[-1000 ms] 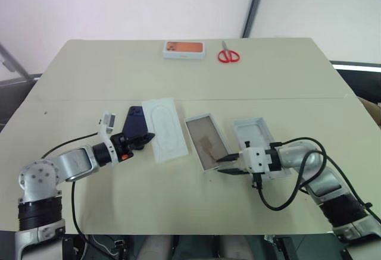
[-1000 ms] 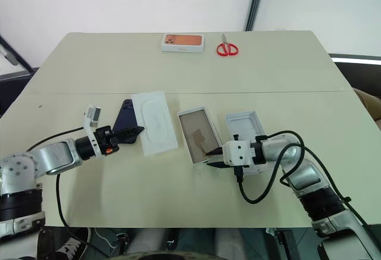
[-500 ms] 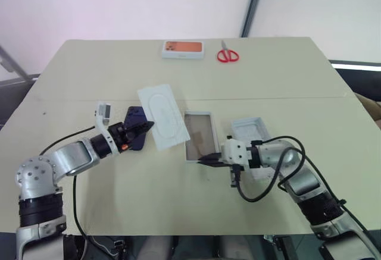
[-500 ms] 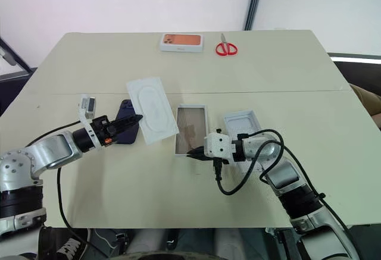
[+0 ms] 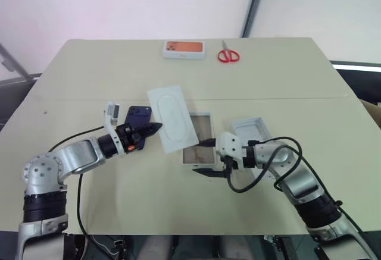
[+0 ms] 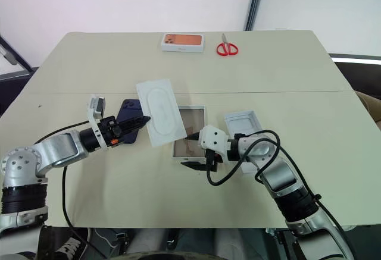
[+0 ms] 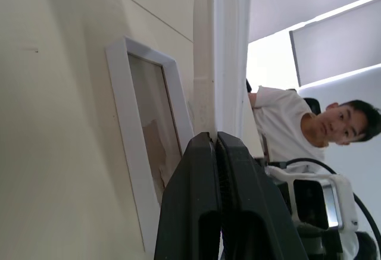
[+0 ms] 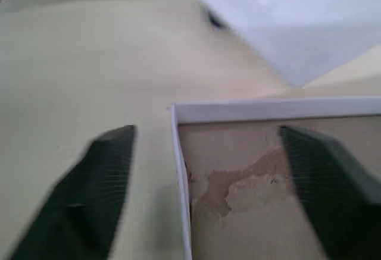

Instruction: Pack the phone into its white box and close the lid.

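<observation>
My left gripper (image 5: 150, 130) is shut on the edge of a flat white card (image 5: 172, 117) with an oval outline and holds it tilted in the air. The card overhangs the left side of the white box (image 5: 197, 148), a shallow tray with a brownish floor. The dark navy phone (image 5: 137, 116) lies on the table just behind the left gripper. My right gripper (image 5: 206, 157) is open at the tray's near end. In the right wrist view its fingers (image 8: 102, 177) stand on either side of the tray's corner (image 8: 178, 112). The lid (image 5: 253, 134) lies open side up to the right of the tray.
An orange-topped box (image 5: 184, 48) and red scissors (image 5: 228, 55) lie at the table's far edge. A person (image 7: 297, 123) is seated beyond the table in the left wrist view. My right arm's black cable (image 5: 271, 162) loops beside the lid.
My left gripper has raised the card off the table and carried it right, over the tray's edge. My right gripper has moved left and opened. The tray has shifted left and straightened.
</observation>
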Available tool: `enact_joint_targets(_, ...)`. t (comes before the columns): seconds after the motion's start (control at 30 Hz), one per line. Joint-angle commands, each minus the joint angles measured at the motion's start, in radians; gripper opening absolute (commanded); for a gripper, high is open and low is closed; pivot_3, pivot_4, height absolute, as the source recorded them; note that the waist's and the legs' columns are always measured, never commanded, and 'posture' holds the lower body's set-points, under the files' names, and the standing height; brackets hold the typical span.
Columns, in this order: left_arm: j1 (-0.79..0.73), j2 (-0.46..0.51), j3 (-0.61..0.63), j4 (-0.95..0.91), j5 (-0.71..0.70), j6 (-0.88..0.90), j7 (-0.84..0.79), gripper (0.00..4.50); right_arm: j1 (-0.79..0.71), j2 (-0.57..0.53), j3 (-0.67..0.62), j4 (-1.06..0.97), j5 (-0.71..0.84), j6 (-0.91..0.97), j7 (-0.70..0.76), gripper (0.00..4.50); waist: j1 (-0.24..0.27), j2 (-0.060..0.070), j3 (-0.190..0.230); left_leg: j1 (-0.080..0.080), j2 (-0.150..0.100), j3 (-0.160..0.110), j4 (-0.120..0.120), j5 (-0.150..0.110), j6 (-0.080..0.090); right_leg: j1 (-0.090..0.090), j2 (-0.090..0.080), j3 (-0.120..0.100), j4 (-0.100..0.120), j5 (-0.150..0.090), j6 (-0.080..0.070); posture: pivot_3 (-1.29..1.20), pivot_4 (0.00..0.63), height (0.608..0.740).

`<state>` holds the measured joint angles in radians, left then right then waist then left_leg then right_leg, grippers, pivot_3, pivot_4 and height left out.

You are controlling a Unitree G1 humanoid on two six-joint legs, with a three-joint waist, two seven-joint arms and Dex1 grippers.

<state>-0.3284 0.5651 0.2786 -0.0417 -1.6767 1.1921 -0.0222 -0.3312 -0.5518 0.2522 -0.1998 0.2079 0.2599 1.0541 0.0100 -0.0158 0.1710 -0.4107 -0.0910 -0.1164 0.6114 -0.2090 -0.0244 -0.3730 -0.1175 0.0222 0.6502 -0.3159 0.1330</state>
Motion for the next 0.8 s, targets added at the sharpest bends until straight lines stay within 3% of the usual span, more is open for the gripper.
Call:
enact_joint_targets(0.03, -0.021, 0.013, -0.014, -0.017, 0.038, -0.007, -0.064, 0.0, 0.02, -0.092, -0.14, -0.082, 0.079, 0.03, 0.021, 4.03, 0.004, 0.0, 0.0, 0.0, 0.0, 0.0, 0.0, 0.0, 0.0, 0.0, 0.0, 0.0, 0.0, 0.0, 0.0, 0.0, 0.15, 0.74)
enact_joint_targets(0.2, -0.077, 0.008, -0.074, 0.038, 0.143, 0.011, -0.159, 0.0, 0.119, -0.228, -0.296, -0.073, 0.14, 0.002, 0.069, 4.03, 0.005, -0.002, 0.001, -0.001, -0.001, 0.0, 0.001, 0.0, 0.001, 0.001, -0.001, -0.001, -0.002, 0.0, -0.001, 0.0, 0.15, 0.74)
enact_joint_targets(0.47, -0.187, -0.023, -0.207, 0.169, 0.366, 0.049, -0.35, 0.0, 0.121, -0.198, -0.306, -0.04, 0.118, -0.034, 0.0, 4.03, -0.018, -0.001, 0.001, -0.005, 0.001, 0.001, -0.001, 0.0, 0.001, -0.001, 0.001, 0.0, -0.001, 0.0, 0.0, 0.0, 0.15, 0.74)
enact_joint_targets(0.8, -0.254, -0.068, -0.206, 0.254, 0.539, 0.045, -0.474, 0.0, 0.192, -0.191, -0.306, -0.05, 0.075, -0.094, -0.068, 4.03, -0.02, -0.001, 0.001, -0.01, -0.001, 0.0, 0.001, 0.0, 0.0, -0.004, 0.001, -0.001, 0.0, 0.001, 0.001, 0.0, 0.15, 0.74)
